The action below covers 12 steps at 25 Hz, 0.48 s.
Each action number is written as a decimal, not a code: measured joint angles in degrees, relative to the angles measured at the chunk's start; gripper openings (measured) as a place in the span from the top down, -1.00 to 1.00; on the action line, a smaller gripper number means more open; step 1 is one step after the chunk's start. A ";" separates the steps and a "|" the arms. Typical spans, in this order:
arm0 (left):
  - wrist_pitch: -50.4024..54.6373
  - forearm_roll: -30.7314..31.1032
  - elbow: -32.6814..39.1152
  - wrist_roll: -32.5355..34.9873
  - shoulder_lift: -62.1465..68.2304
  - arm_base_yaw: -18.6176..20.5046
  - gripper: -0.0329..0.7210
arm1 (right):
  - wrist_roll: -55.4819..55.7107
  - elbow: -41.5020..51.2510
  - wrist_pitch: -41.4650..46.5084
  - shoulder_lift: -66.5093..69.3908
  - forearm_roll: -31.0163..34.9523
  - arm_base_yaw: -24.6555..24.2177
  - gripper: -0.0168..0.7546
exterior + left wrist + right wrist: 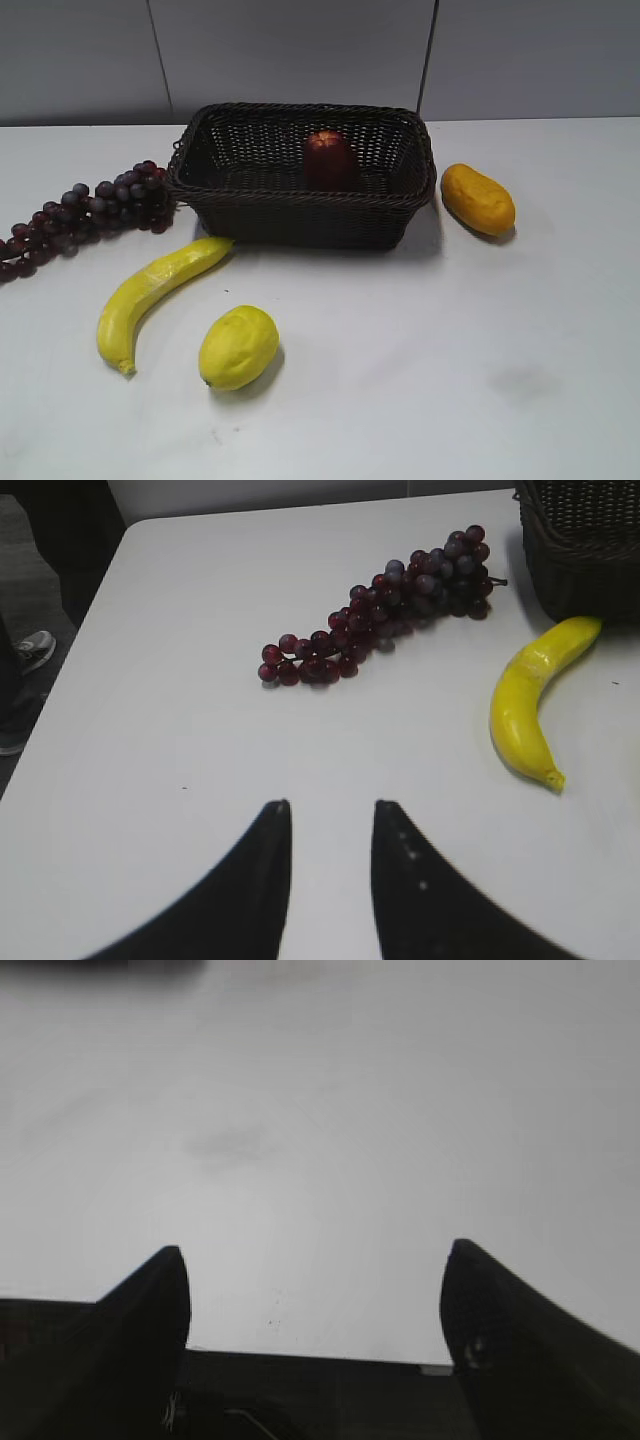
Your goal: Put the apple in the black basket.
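Observation:
The dark red apple (329, 157) sits inside the black basket (300, 205), toward its back middle. The basket stands at the back centre of the white table; its corner shows in the left wrist view (580, 540). Neither arm shows in the exterior view. My left gripper (330, 805) is open and empty over bare table, well short of the grapes. My right gripper (315, 1250) is open wide and empty over bare table near its front edge.
A purple grape bunch (85, 212) lies left of the basket, also in the left wrist view (385, 610). A banana (150, 293) (530, 700) and a lemon (238, 346) lie in front. A yellow-orange fruit (478, 198) lies right of the basket.

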 joint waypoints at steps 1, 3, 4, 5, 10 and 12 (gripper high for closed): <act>0.00 0.00 0.00 0.00 0.00 0.00 0.37 | 0.00 0.00 0.00 -1.41 -0.05 0.00 -0.56; 0.00 0.00 0.00 0.00 0.00 0.00 0.37 | 0.00 0.00 0.00 -4.71 -0.05 0.00 -0.56; 0.00 0.00 0.00 0.00 0.00 0.00 0.37 | 0.00 0.00 0.00 -6.29 -0.05 0.00 -0.56; 0.00 0.00 0.00 0.00 0.00 0.00 0.37 | 0.00 0.00 0.00 -7.55 -0.05 0.00 -0.56; 0.00 0.00 0.00 0.00 0.00 0.00 0.37 | 0.00 0.05 0.00 -13.31 -0.05 0.00 -0.56; 0.00 0.00 0.00 0.00 0.00 0.00 0.37 | 0.00 0.05 0.00 -14.60 -0.05 0.00 -0.56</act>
